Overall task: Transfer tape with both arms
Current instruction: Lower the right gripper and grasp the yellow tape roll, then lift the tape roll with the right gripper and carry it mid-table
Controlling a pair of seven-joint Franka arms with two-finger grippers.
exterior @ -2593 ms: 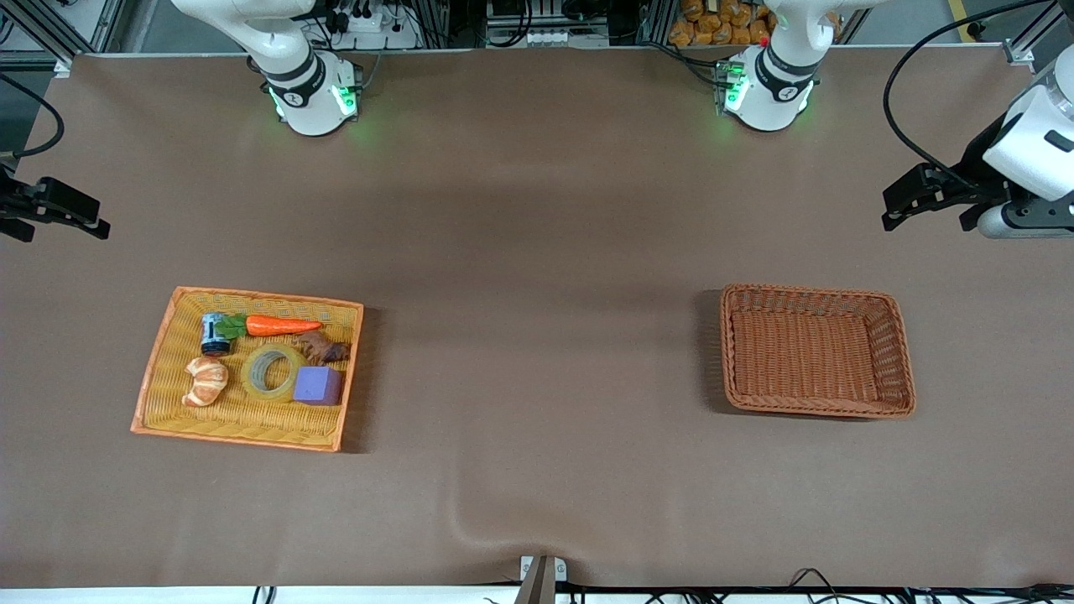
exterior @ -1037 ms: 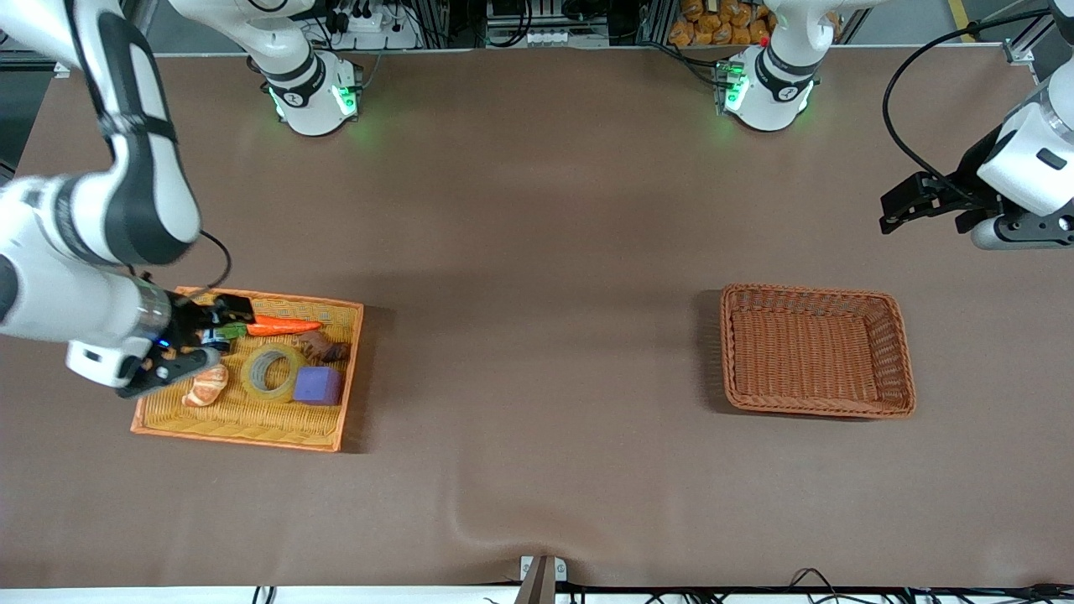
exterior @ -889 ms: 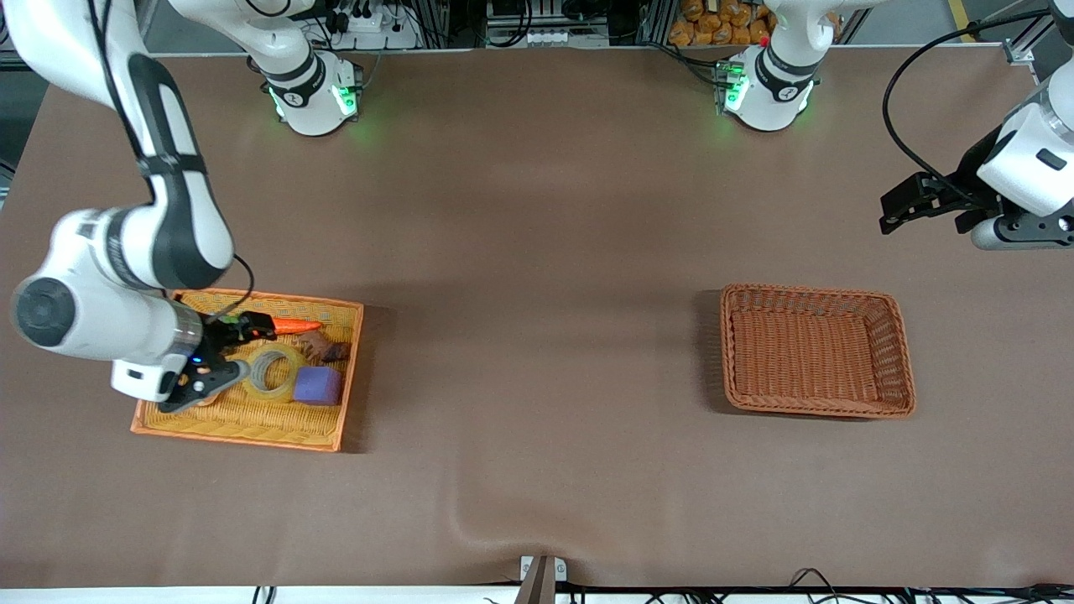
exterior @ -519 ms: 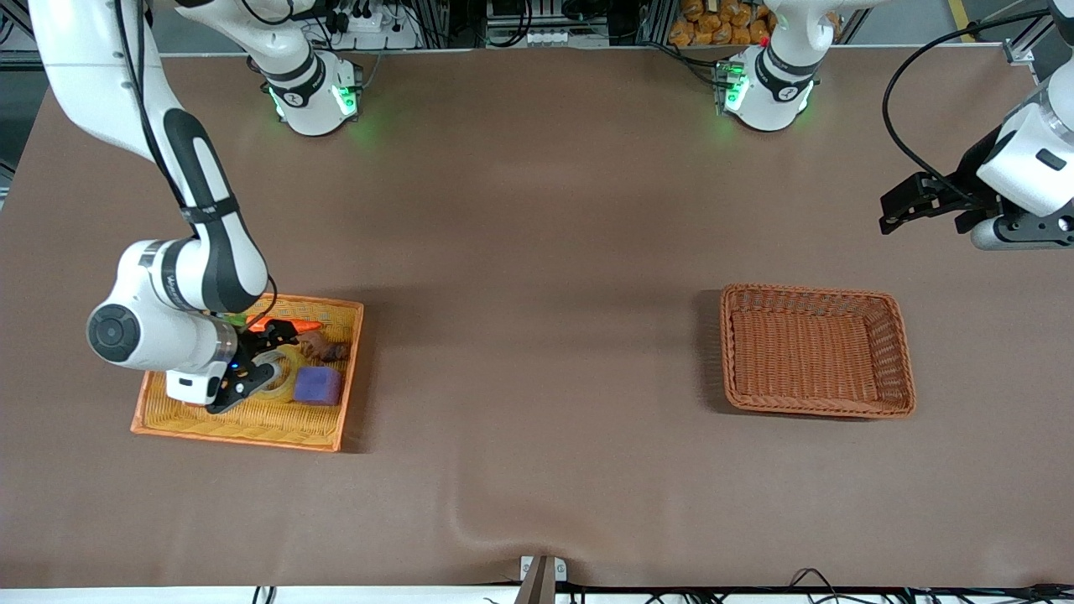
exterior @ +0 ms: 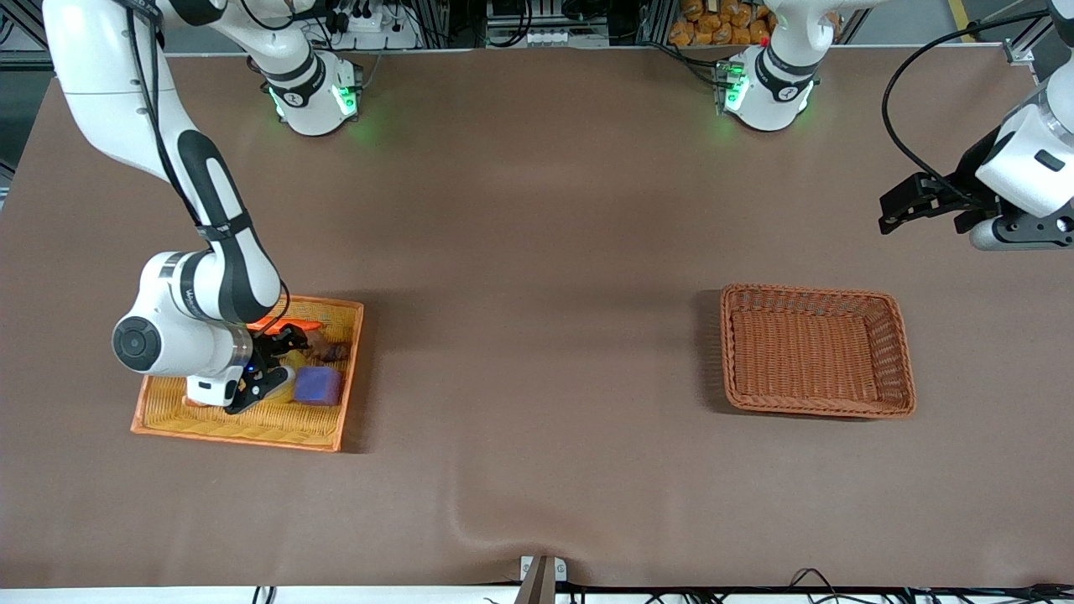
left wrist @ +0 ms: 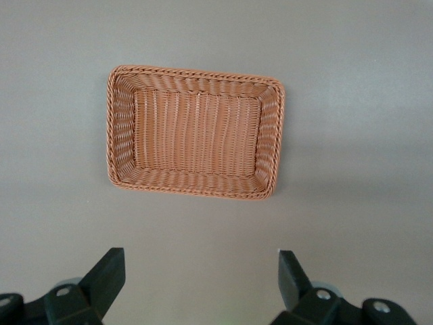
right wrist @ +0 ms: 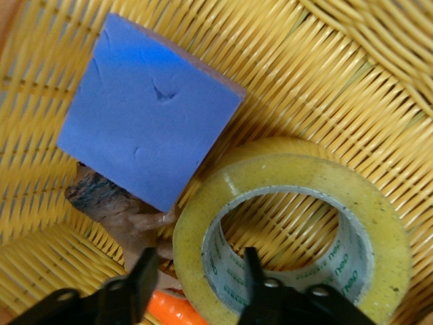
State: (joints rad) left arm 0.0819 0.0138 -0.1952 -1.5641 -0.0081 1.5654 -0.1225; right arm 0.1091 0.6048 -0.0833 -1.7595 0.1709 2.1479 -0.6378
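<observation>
The right gripper point(exterior: 273, 369) is down inside the yellow tray point(exterior: 331, 429) at the right arm's end of the table, its fingers straddling one wall of the tape point(right wrist: 291, 230): one finger point(right wrist: 252, 274) sits inside the ring's core, the other point(right wrist: 145, 274) outside the roll, with a gap on each side, so the jaws are parted and not clamped. The tape lies flat on the tray's weave, touching the purple block point(right wrist: 145, 115); in the front view the gripper hides most of it. A brown toy point(right wrist: 111, 203) lies against the block and the tape, and an orange carrot point(right wrist: 179, 310) shows just beside the fingers. The left gripper point(exterior: 906, 205) waits in the air over the table near the left arm's end, jaws wide apart, as its wrist view shows. The brown basket point(exterior: 899, 335) lies on the table, well apart from the tray, toward the left arm's end.
</observation>
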